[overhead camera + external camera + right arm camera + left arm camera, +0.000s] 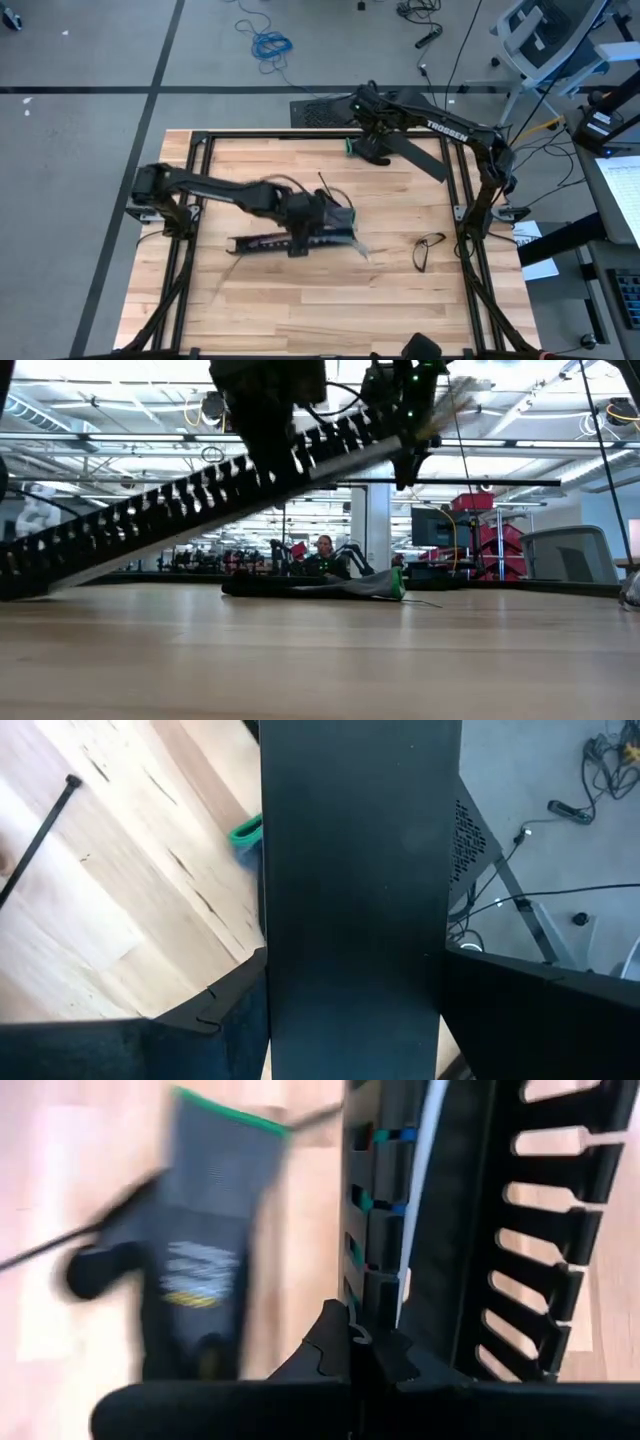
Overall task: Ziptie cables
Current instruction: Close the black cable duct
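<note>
Two arms over a wooden desk (pixel 260 290). Left gripper (pixel 305 228) sits near the desk's middle, jaws clenched on the black slotted channel (pixel 290 240), which lies along the desk's length in the high view. From table height the channel (pixel 180 510) is tilted, one end down on the wood, the other raised. Cables (pixel 395 1170), white, blue and green strands, run inside the channel right by the left gripper's fingers (pixel 350 1355); loose strands (pixel 345 215) trail off its right end. Right gripper (pixel 385 145) is at the far edge, jaws spread wide and grasping a flat black panel (pixel 355 870). A dark glove with a green cuff (pixel 365 150) lies by it on the desk. A pair of dark-rimmed glasses rests near the right edge.
</note>
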`<state>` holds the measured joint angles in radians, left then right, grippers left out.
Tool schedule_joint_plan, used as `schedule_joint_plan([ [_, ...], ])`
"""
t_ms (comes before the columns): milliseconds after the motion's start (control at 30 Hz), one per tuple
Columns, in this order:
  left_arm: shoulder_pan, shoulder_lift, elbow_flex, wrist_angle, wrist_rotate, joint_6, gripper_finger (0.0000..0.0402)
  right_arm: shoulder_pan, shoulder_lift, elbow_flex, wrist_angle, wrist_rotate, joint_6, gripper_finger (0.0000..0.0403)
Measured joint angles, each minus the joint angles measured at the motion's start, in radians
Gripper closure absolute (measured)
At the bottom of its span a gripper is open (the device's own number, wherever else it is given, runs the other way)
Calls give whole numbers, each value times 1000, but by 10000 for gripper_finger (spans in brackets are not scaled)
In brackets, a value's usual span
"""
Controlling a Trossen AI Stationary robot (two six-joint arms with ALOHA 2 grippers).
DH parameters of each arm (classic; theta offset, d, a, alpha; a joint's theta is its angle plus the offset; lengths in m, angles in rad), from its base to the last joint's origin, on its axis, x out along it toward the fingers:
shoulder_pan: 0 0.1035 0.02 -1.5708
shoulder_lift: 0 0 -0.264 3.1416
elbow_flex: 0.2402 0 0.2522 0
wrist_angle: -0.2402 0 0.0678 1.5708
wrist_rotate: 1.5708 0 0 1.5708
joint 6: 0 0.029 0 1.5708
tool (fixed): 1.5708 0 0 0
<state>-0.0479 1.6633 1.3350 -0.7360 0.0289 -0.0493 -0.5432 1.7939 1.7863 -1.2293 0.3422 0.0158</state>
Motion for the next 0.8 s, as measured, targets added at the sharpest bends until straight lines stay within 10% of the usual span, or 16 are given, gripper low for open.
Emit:
schedule_joint_plan([
  [800,-33,290,0,189,-32,-72,322,-16,-92,0,-107,4,10,169],
])
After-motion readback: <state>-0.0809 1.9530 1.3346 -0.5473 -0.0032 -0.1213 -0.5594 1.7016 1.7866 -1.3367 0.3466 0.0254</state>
